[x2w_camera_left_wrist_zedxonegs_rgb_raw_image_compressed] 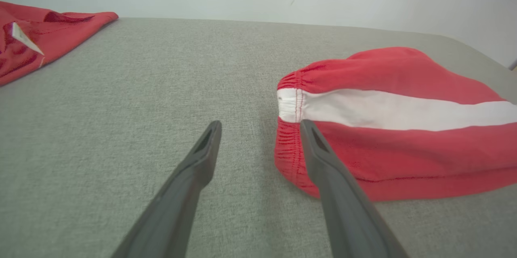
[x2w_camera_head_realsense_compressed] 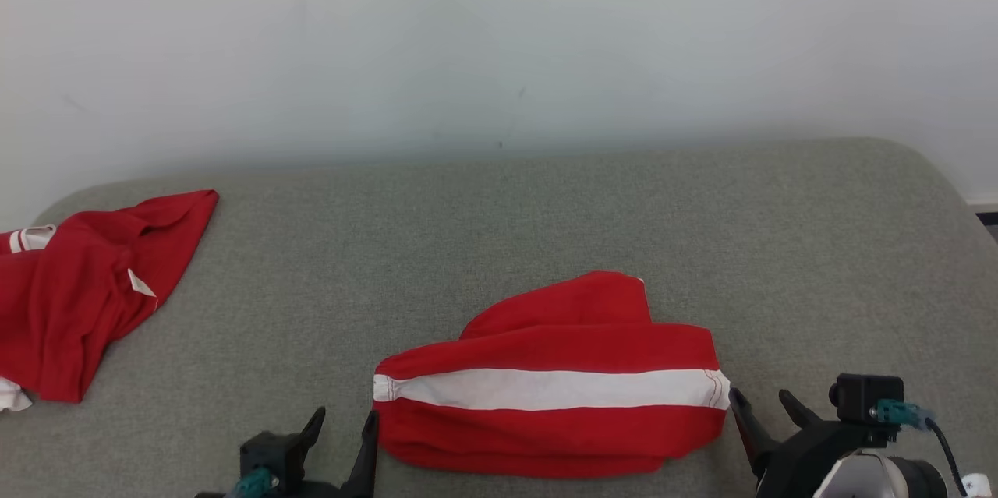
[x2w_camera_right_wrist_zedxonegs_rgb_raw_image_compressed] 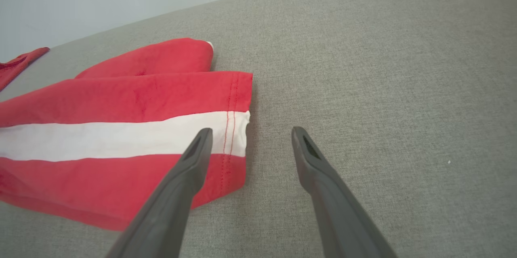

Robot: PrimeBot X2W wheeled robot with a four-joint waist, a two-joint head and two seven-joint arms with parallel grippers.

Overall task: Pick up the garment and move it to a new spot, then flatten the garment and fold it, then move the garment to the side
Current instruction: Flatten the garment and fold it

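Left claw (x2w_camera_head_realsense_compressed: 345, 416): released, fingers spread wide and holding nothing. It sits low at the left end of the shorts.
Left claw, inner finger (x2w_camera_left_wrist_zedxonegs_rgb_raw_image_compressed: 319, 153): its tip is just beside the gathered waistband. Contact with the cloth cannot be told.
Right claw (x2w_camera_head_realsense_compressed: 759, 397): released, fingers spread wide and holding nothing. It sits low at the right end of the shorts.
Right claw, inner finger (x2w_camera_right_wrist_zedxonegs_rgb_raw_image_compressed: 194, 157): in the right wrist view it crosses in front of the stitched hem corner. Contact cannot be told.
Shorts (x2w_camera_head_realsense_compressed: 553, 389): red with one white stripe running lengthwise. They are folded and lie flat at the near middle of the counter, between the two claws. The elastic waistband is at the left and the hem at the right. A rounded red fold projects from the far edge.
Counter (x2w_camera_head_realsense_compressed: 499, 233): covered in grey woven fabric, with rounded far corners.
Second garment (x2w_camera_head_realsense_compressed: 78, 287): red with small white patches, loosely crumpled. It lies at the far left of the counter, well apart from the shorts.
Wall (x2w_camera_head_realsense_compressed: 499, 38): pale and plain, behind the counter.
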